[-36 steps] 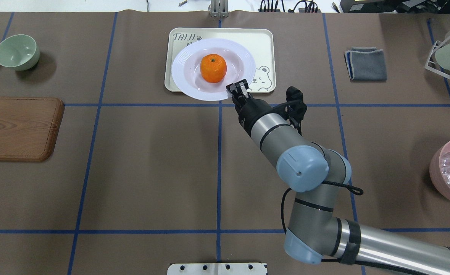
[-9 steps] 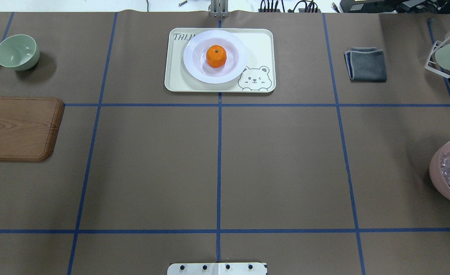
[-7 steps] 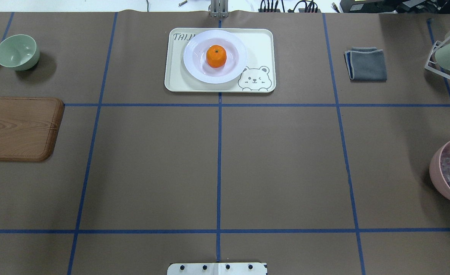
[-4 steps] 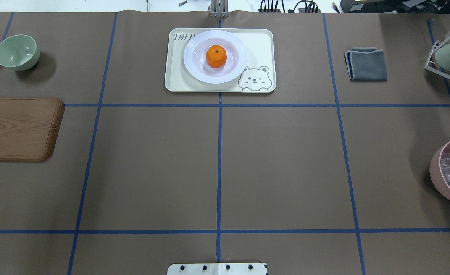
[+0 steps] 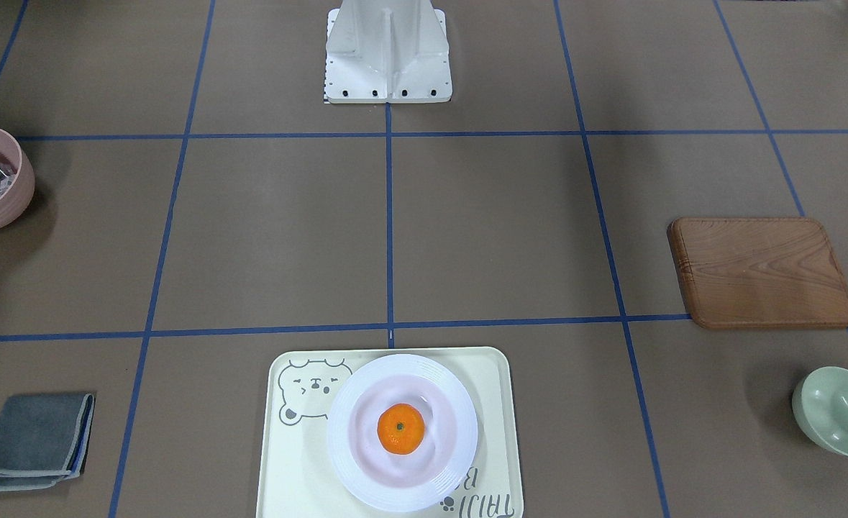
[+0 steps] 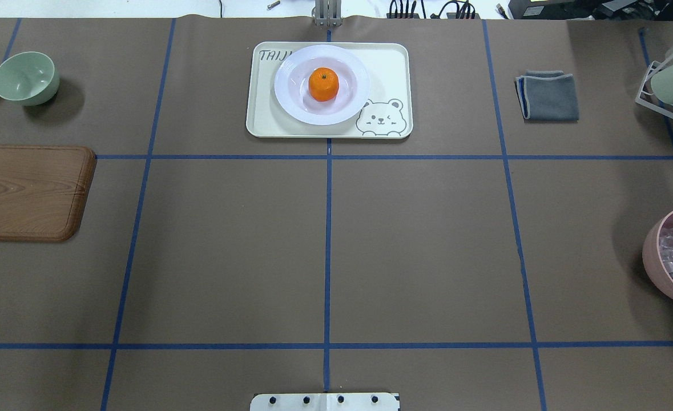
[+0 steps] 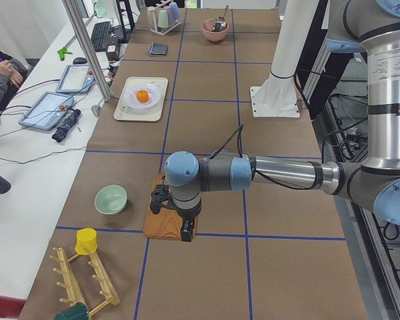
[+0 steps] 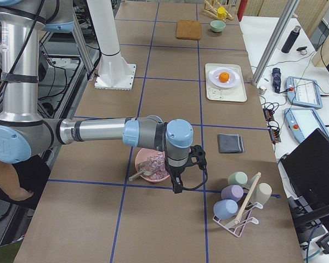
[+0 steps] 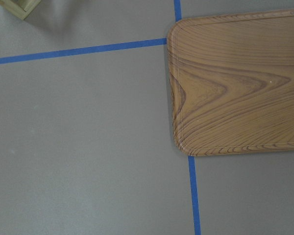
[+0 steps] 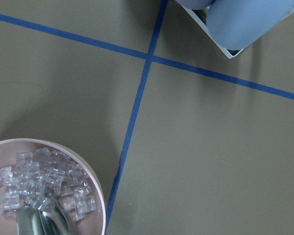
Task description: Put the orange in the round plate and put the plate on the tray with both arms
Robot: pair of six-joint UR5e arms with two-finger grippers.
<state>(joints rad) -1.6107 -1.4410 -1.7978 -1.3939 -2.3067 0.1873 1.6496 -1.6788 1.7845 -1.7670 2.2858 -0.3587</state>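
Observation:
The orange (image 6: 323, 84) sits in the well of the white round plate (image 6: 286, 85). The plate lies flat on the cream tray (image 6: 393, 63) at the table's far middle, left of the bear drawing. The front-facing view shows the same orange (image 5: 401, 429), plate (image 5: 352, 446) and tray (image 5: 287, 467). No arm is near them. My left gripper (image 7: 187, 235) hangs over the end of the wooden board, and my right gripper (image 8: 177, 189) hangs beside the pink bowl. Both are open.
A wooden board (image 6: 25, 191) and a pale green bowl (image 6: 26, 77) are on the left. A folded grey cloth (image 6: 547, 96), a cup rack (image 6: 670, 85) and a pink bowl (image 6: 653, 251) of clear cubes are on the right. The white base stand (image 5: 388, 50) is at the robot's side.
Five seconds ago my right gripper held the plate's rim over the tray's front edge. The plate now lies flat on the tray and the arm has left the overhead view.

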